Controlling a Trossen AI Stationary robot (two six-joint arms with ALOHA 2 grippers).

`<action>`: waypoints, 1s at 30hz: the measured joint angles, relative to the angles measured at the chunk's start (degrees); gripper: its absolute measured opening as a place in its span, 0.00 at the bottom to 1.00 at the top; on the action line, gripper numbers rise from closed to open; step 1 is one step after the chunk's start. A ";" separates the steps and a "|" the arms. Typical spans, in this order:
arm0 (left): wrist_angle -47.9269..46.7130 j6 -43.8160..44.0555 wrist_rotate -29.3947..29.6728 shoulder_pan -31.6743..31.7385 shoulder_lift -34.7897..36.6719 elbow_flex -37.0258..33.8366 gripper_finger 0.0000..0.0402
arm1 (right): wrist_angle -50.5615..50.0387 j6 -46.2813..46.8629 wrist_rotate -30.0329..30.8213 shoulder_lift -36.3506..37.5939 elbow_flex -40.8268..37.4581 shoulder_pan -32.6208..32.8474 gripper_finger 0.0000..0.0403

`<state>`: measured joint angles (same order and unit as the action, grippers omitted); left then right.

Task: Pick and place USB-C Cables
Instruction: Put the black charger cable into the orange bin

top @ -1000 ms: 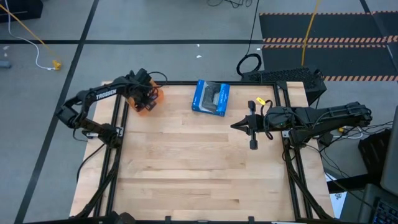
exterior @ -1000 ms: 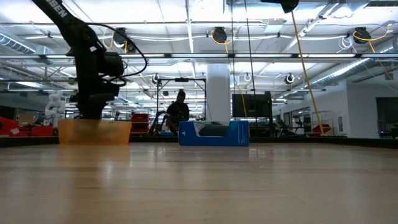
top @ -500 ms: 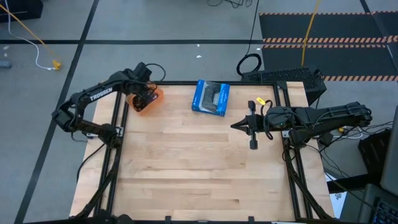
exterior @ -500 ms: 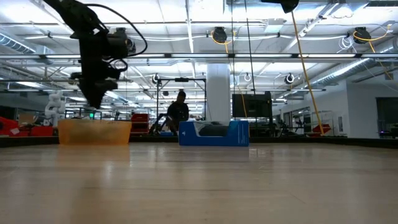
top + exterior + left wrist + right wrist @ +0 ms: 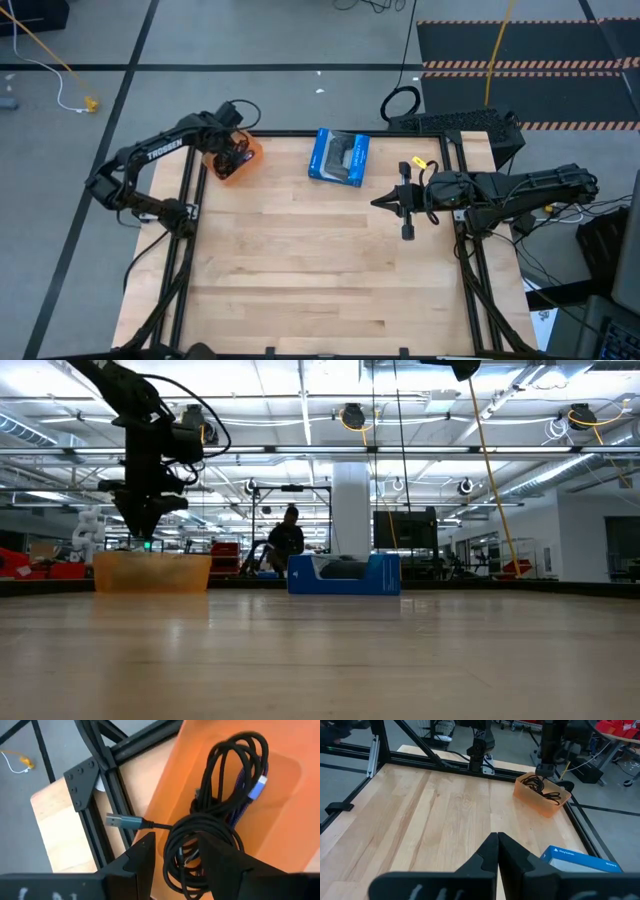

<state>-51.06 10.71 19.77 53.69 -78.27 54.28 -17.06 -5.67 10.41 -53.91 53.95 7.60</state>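
Over the orange bin at the desk's far left corner: left end effector lifted clear, cables left behind.

The left end effector (image 5: 140,532) has risen out of the orange bin (image 5: 243,160) since a second ago and now hangs just above it, fingers (image 5: 142,855) parted and empty. The USB-C Cables (image 5: 220,820) lie tangled inside the bin, so the drop looks done. The right end effector (image 5: 388,201), pinched shut, waits near the blue box (image 5: 339,157).
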 joint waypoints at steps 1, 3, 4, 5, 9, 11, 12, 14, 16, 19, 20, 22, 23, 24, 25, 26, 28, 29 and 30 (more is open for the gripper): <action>-0.32 0.01 0.00 -0.20 -0.21 0.00 0.38 | 0.00 0.02 0.00 0.00 0.00 0.00 0.00; -0.77 -0.37 0.01 -0.39 -0.99 0.00 0.38 | 0.01 0.00 0.00 0.00 0.00 -0.01 0.00; -1.41 -0.71 0.00 -0.52 -1.38 0.00 0.38 | 0.01 0.01 -0.01 -0.01 0.00 0.00 0.00; -1.81 -1.07 -0.02 -0.50 -1.55 -0.02 0.38 | 0.02 0.00 0.00 0.00 0.00 0.00 0.00; -2.38 -1.14 0.00 -0.50 -2.72 -0.02 0.38 | 0.02 0.00 0.00 0.00 0.00 0.00 0.00; -2.43 -1.15 -0.08 -0.49 -3.54 -0.02 0.38 | 0.01 0.02 0.00 0.00 0.00 0.00 0.00; -2.50 -1.15 -0.41 -0.48 -4.07 -0.02 0.38 | 0.01 0.01 -0.01 -0.01 0.00 -0.01 0.00; -3.08 -1.36 -1.32 -0.47 -5.31 -0.02 0.38 | 0.01 0.02 -0.01 0.00 0.00 -0.01 0.00; -3.27 -1.42 -1.32 -0.48 -6.24 -0.02 0.38 | 0.02 0.02 -0.01 0.00 0.00 -0.01 0.00; -3.31 -1.35 -1.35 -0.46 -7.60 -0.02 0.38 | 0.02 0.02 -0.01 -0.01 0.00 -0.02 0.00; -3.30 -1.36 -1.33 -0.46 -7.91 -0.02 0.38 | 0.00 0.02 0.00 0.00 0.00 -0.02 0.00; -3.15 -1.51 -1.30 -0.31 -8.52 -0.02 0.38 | 0.00 0.01 -0.02 -0.02 0.00 -0.02 0.00; -3.11 -1.77 -1.32 -0.14 -8.94 -0.03 0.38 | 0.02 0.01 -0.02 0.00 0.00 -0.01 0.00; -3.09 -2.16 -1.33 0.08 -9.33 -0.05 0.38 | 0.02 0.02 -0.02 0.00 0.00 -0.02 0.00; -3.04 -2.52 -1.31 0.13 -9.62 -0.07 0.38 | 0.01 0.02 -0.02 -0.01 0.00 0.00 0.00; -2.99 -2.67 -1.29 0.15 -9.92 -0.07 0.38 | 0.02 0.02 -0.01 -0.02 0.00 -0.02 0.00; -2.88 -3.14 -1.31 0.13 -10.68 -0.07 0.36 | 0.02 0.00 -0.02 0.00 0.00 -0.02 0.00; -2.71 -3.98 -1.27 0.11 -11.09 -0.07 0.35 | 0.00 0.02 -0.02 0.00 0.00 -0.02 0.00; -2.27 -5.10 -1.29 0.10 -11.59 -0.07 0.32 | 0.00 0.02 -0.02 -0.02 0.00 -0.02 0.00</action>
<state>-53.33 5.61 18.48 53.79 -89.86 54.22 -17.06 -5.65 10.39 -53.93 53.95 7.57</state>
